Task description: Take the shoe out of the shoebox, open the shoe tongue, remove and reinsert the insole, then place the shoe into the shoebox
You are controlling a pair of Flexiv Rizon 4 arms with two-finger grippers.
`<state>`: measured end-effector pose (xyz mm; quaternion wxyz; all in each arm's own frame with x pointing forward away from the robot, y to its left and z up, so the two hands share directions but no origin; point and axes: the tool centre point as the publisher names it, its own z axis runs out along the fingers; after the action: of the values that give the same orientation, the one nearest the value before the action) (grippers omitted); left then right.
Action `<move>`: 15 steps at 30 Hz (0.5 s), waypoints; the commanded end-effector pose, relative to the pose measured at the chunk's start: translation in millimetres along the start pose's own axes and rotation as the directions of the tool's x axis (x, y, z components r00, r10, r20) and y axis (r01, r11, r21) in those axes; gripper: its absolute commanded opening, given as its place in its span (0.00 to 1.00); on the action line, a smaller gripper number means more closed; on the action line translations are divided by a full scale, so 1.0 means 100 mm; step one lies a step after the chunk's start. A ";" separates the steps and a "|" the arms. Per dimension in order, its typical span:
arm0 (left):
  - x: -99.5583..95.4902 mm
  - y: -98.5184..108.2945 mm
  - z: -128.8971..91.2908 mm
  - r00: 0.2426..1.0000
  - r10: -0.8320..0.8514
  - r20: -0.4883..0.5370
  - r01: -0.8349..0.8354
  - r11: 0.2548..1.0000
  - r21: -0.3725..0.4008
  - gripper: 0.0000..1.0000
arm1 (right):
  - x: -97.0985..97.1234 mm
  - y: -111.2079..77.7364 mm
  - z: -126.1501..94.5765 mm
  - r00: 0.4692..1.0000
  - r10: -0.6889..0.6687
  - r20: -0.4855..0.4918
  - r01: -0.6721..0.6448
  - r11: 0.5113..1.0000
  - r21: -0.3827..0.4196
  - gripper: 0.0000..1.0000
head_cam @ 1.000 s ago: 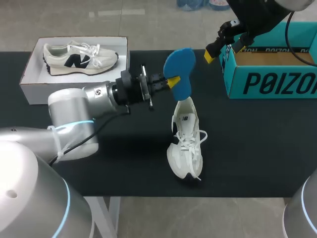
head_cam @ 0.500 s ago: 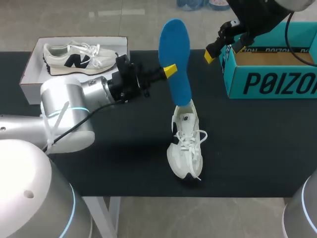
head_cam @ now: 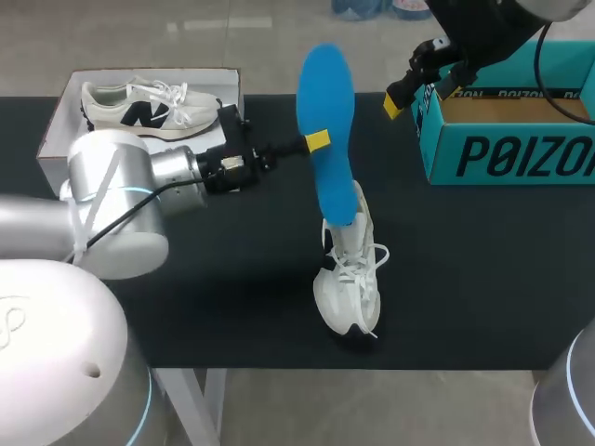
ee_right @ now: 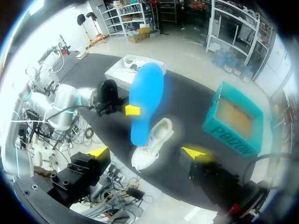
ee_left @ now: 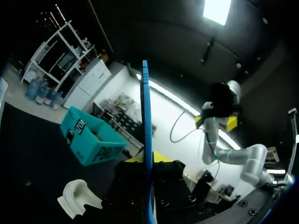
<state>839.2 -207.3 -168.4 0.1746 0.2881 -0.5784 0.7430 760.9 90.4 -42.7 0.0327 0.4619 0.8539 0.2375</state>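
A blue insole [head_cam: 325, 130] stands nearly upright above the table, and my left gripper [head_cam: 316, 141] is shut on its edge near the middle. Its lower end overlaps the heel opening of the white shoe [head_cam: 349, 269], which lies on the black table; I cannot tell whether it is inside. From the left wrist the insole [ee_left: 147, 116] shows edge-on between the fingers, with the shoe's heel [ee_left: 79, 200] beside it. My right gripper [head_cam: 425, 96] hangs open and empty, high beside the teal shoebox [head_cam: 511, 139]. To its left are the insole [ee_right: 145, 102] and the shoe [ee_right: 152, 149].
A white tray-like box [head_cam: 56, 139] with a second white shoe [head_cam: 149, 107] sits at the back left of the table. The teal shoebox stands open at the back right. The table's front edge runs just below the shoe.
My left wrist has turned. The insole has swung from bent and foreshortened to upright, and its lower end now meets the shoe's opening. The right arm stayed still.
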 end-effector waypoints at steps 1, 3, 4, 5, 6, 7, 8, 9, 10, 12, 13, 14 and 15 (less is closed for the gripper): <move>-0.03 -0.02 -0.09 0.935 -0.353 -0.028 0.345 0.925 -0.158 0.00 | 0.00 0.02 0.01 1.000 0.001 0.001 -0.001 1.000 0.004 1.00; -0.04 0.00 -0.10 0.924 -0.378 -0.054 0.365 0.916 -0.164 0.00 | 0.00 0.02 0.01 1.000 0.001 0.001 -0.001 1.000 0.004 1.00; -0.04 0.00 -0.10 0.920 -0.388 -0.061 0.374 0.912 -0.169 0.00 | 0.00 0.02 0.01 1.000 0.001 0.001 -0.001 1.000 0.004 1.00; -0.04 0.02 -0.11 0.916 -0.395 -0.075 0.377 0.909 -0.180 0.00 | 0.00 0.02 0.01 1.000 0.001 0.001 -0.001 1.000 0.004 1.00; -0.04 0.03 -0.12 0.912 -0.401 -0.084 0.380 0.905 -0.191 0.00 | 0.00 0.02 0.01 1.000 0.001 0.001 -0.001 1.000 0.004 1.00; -0.05 0.04 -0.12 0.911 -0.402 -0.085 0.381 0.904 -0.193 0.00 | 0.00 0.02 0.01 1.000 0.001 0.001 -0.001 1.000 0.004 1.00; -0.07 0.05 -0.13 0.910 -0.406 -0.083 0.385 0.902 -0.193 0.00 | 0.00 0.02 0.01 1.000 0.001 0.001 -0.001 1.000 0.004 1.00; -0.08 0.05 -0.13 0.905 -0.416 -0.091 0.394 0.898 -0.194 0.00 | 0.00 0.02 0.01 1.000 0.001 0.001 -0.001 1.000 0.004 1.00; -0.09 0.06 -0.14 0.901 -0.424 -0.096 0.401 0.895 -0.196 0.00 | 0.00 0.02 0.01 1.000 0.001 0.001 -0.001 1.000 0.004 1.00; -0.12 0.07 -0.14 0.902 -0.420 -0.098 0.397 0.897 -0.193 0.00 | 0.00 0.02 0.01 1.000 0.001 0.001 -0.001 1.000 0.004 1.00; -0.13 0.08 -0.14 0.902 -0.421 -0.101 0.398 0.898 -0.190 0.00 | 0.00 0.02 0.01 1.000 0.001 0.001 -0.001 1.000 0.004 1.00; -0.13 0.08 -0.13 0.901 -0.421 -0.102 0.398 0.898 -0.186 0.00 | 0.00 0.02 0.01 1.000 0.001 0.001 -0.001 1.000 0.004 1.00; -0.14 0.09 -0.12 0.904 -0.416 -0.102 0.394 0.901 -0.183 0.00 | 0.00 0.02 0.01 1.000 0.001 0.001 -0.001 1.000 0.004 1.00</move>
<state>834.9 -196.5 -178.6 0.3664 0.3613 -0.5453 0.6617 761.2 90.7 -42.6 0.0326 0.4619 0.8540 0.2371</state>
